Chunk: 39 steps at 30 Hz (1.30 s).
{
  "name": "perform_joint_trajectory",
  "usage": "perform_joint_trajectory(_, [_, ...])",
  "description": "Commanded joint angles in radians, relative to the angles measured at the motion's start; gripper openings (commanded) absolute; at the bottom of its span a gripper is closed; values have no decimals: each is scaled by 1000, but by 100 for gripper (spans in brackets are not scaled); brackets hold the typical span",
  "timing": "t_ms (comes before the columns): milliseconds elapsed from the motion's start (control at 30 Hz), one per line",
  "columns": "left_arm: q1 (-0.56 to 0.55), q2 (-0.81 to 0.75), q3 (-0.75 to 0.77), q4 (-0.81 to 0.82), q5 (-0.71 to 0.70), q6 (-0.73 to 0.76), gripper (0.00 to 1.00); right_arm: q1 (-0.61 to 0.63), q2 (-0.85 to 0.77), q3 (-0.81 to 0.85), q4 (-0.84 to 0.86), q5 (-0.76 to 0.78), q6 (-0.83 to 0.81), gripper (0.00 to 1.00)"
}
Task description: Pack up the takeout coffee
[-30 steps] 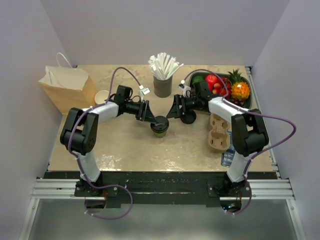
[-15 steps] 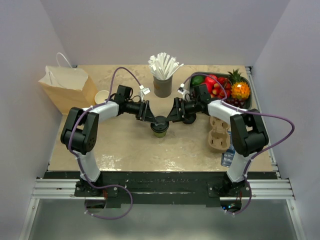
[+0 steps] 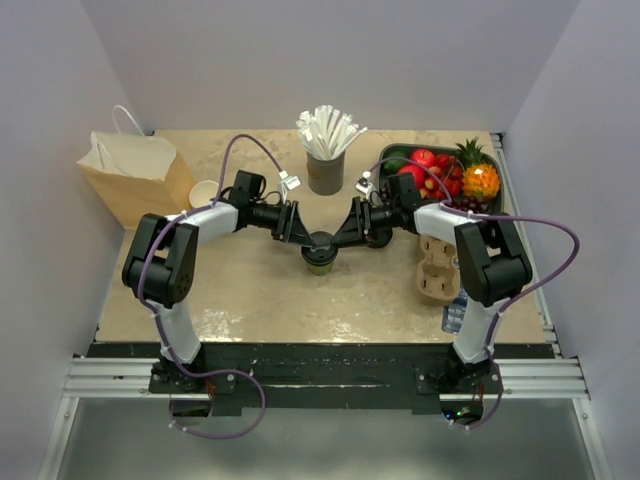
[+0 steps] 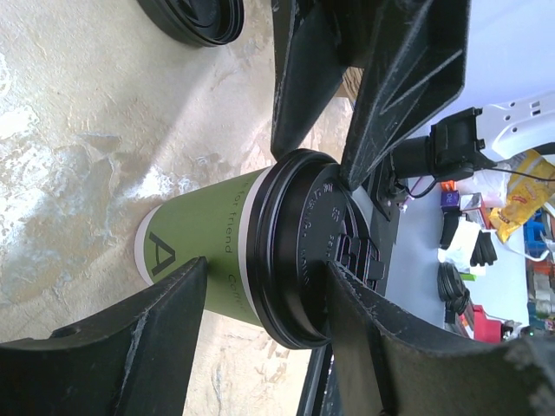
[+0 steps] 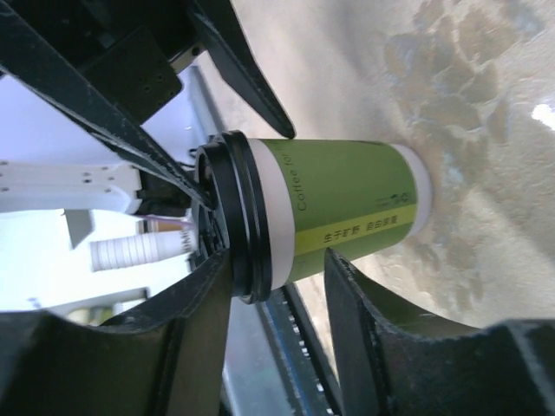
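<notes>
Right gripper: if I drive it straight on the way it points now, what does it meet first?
The takeout coffee, already between the jaws of the right gripper. Just beyond it, probably the left gripper; depth there is unclear.

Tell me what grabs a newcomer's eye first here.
The left gripper and right gripper flank the green takeout coffee at the centre of the table, its black lid on. Behind it stands a cup of white straws; bright fruit fills the far-right corner, a paper bag the far-left.

Plain pale lilac walls [image 3: 300, 60] enclose a mottled beige table [image 3: 260, 295] on three sides, under soft, even light.
</notes>
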Motion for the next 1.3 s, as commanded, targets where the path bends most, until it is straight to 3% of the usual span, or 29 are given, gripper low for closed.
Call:
perform_joint_trajectory(0, [13,22,-5,-13,-16,34,60,-18,81,-51,8,96,27,44])
perform_joint_trajectory(300, [13,22,-14,11,-14,24,60,-37,122,-53,-1,104,56,42])
perform_joint_trajectory(400, [13,18,-10,11,-4,27,60,-35,75,-2,-16,96,-11,50])
perform_joint_trajectory(533, [13,7,13,-15,19,71,61,-37,1,76,-79,82,-134,69])
perform_joint_trajectory(633, [13,7,67,-99,12,152,62,-37,-25,108,-82,84,-171,73])
perform_joint_trajectory(933, [16,-11,167,-233,-9,254,65,-37,25,171,-63,22,-165,74])
perform_joint_trajectory(1267, [22,-15,156,-251,-62,238,63,-38,85,222,-123,48,-212,71])
